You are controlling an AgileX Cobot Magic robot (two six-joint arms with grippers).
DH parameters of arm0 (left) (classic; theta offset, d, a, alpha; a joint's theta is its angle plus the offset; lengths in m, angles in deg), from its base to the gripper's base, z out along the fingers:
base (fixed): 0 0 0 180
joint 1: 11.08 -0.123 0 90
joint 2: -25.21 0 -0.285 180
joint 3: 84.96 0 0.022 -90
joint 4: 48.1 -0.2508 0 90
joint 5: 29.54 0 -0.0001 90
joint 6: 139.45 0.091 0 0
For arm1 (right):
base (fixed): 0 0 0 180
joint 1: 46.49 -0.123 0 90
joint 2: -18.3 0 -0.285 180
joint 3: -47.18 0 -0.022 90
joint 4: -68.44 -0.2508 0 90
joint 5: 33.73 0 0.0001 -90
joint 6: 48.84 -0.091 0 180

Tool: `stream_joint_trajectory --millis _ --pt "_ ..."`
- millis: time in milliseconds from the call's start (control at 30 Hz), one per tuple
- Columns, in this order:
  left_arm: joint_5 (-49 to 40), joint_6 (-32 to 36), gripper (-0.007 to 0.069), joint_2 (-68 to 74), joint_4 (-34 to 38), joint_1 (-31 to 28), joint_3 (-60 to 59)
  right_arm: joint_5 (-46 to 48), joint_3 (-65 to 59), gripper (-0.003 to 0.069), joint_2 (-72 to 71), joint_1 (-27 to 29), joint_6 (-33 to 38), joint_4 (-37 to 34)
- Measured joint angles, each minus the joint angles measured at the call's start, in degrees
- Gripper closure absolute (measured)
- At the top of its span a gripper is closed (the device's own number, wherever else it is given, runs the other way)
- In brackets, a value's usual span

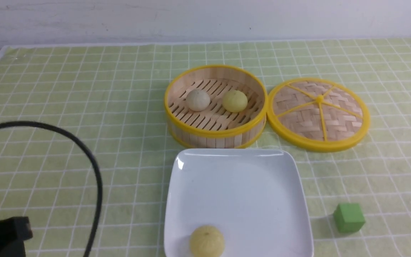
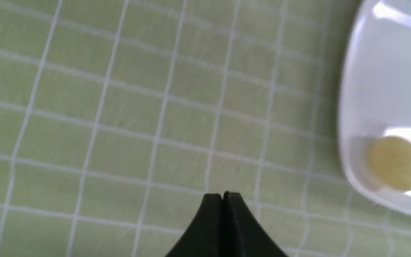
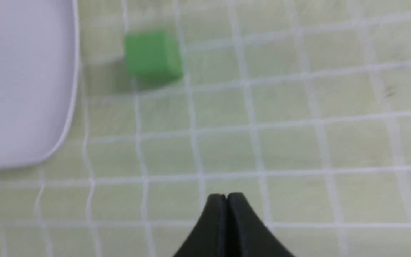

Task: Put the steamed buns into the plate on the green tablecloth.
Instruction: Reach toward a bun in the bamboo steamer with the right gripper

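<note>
No legible text, labels, brands, numbers or signs in any view. Plate (image 1: 241, 185), bamboo steamer basket (image 1: 216, 137), woven lid (image 1: 309, 117) and green cube (image 1: 349, 217) are unmarked. The tablecloth (image 1: 66, 89) carries only a white line grid.

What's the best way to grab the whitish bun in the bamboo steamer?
Come straight down from above and pinch the off-white bun across its widest part, low on the dome. The raised wall of the steamer basket blocks a sideways approach, and the yellow bun sits beside it, so close front-to-back. The shut left pincer must open first.
</note>
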Motion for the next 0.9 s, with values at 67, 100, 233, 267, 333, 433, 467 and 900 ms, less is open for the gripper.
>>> stream_joint_trajectory --millis 67,100,233,267,333,433,467,900 --pt "-0.4 3.0 0.0622 5.7 -0.5 0.0 0.5 -0.6 0.2 0.0645 5.2 0.0 9.8 -9.2" --pt "-0.1 4.5 0.0622 8.4 -0.5 0.0 0.6 -1.1 0.6 0.0630 7.2 -0.1 14.0 -14.2" --pt "2.7 8.5 0.0622 15.3 1.6 0.0 0.6 -2.4 5.5 0.0501 16.2 -1.7 29.6 -27.4" --pt "3.5 9.0 0.0622 16.1 2.3 0.0 0.6 -3.1 7.1 0.0459 18.2 -2.6 31.4 -29.0" --pt "5.1 9.6 0.0622 16.8 3.1 0.0 0.6 -5.1 10.0 0.0382 22.0 -4.9 33.0 -30.6" --pt "7.6 9.8 0.0622 17.0 3.6 0.0 0.7 -9.2 14.9 0.0284 27.7 -9.1 33.9 -30.9" --pt "7.6 9.8 0.0621 17.0 3.6 0.0 0.7 -9.5 15.3 0.0278 28.1 -9.4 33.9 -30.8" --pt "10.4 9.8 0.0509 17.0 5.7 0.0 0.7 -17.0 49.6 0.0205 61.4 -16.5 25.7 -12.5"
